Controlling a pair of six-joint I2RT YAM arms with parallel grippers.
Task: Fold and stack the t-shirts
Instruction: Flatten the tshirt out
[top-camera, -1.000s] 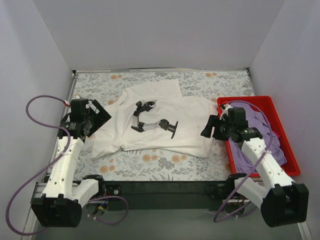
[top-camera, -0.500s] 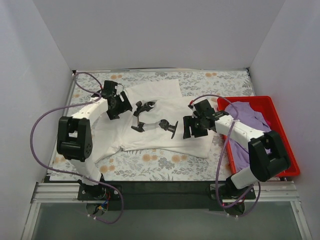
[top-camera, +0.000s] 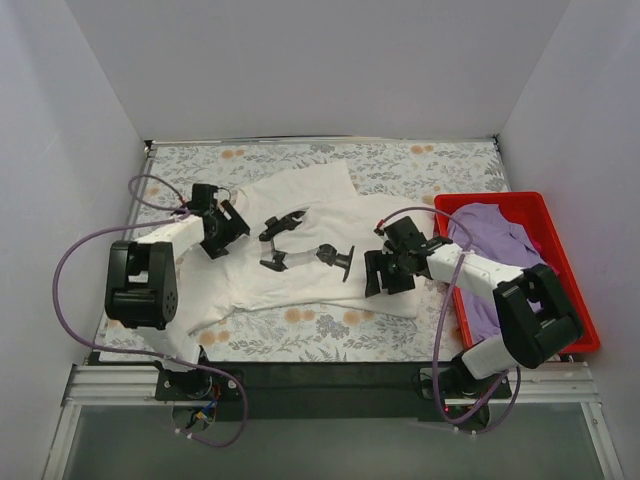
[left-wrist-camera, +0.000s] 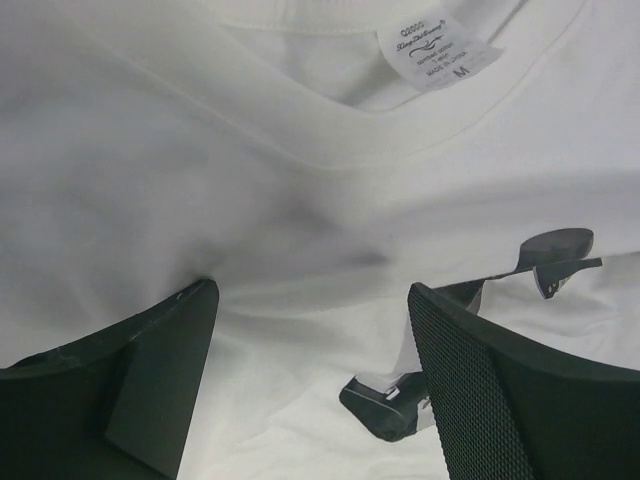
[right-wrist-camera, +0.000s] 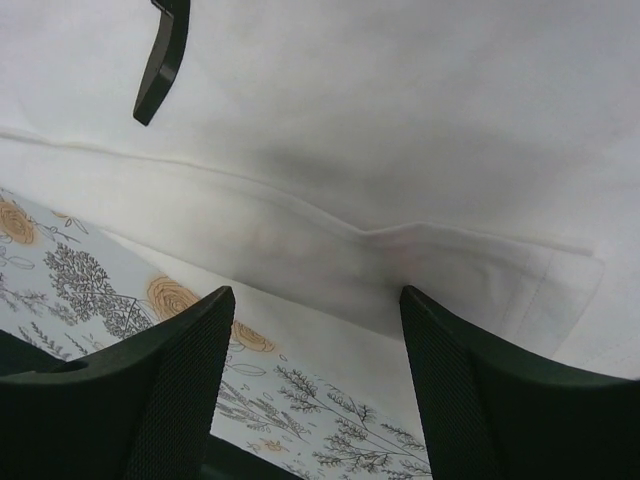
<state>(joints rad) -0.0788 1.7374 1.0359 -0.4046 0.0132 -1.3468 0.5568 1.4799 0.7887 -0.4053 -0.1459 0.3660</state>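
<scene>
The white t-shirt (top-camera: 330, 215) with a black robot-arm graphic (top-camera: 300, 250) lies spread front up, a little rumpled, on the floral tablecloth. My left gripper (top-camera: 224, 230) is open over its left shoulder. In the left wrist view the gripper (left-wrist-camera: 310, 295) hangs just above the white cloth (left-wrist-camera: 250, 200), below the collar and neck label (left-wrist-camera: 437, 50). My right gripper (top-camera: 382, 274) is open over the shirt's lower right part. In the right wrist view the gripper (right-wrist-camera: 315, 295) straddles the hem (right-wrist-camera: 330, 250). The lavender t-shirt (top-camera: 492, 228) lies crumpled in the red bin.
The red plastic bin (top-camera: 540, 200) stands at the table's right edge, by the right wall. The floral tablecloth (top-camera: 300, 325) shows in front of and behind the white shirt. Grey walls close in the left, back and right sides. Purple cables loop from both arms.
Both arms swung from the table's sides in over the white shirt. In the last half second, the left gripper moved slightly left and the right slightly nearer. The shirt shifted a little.
</scene>
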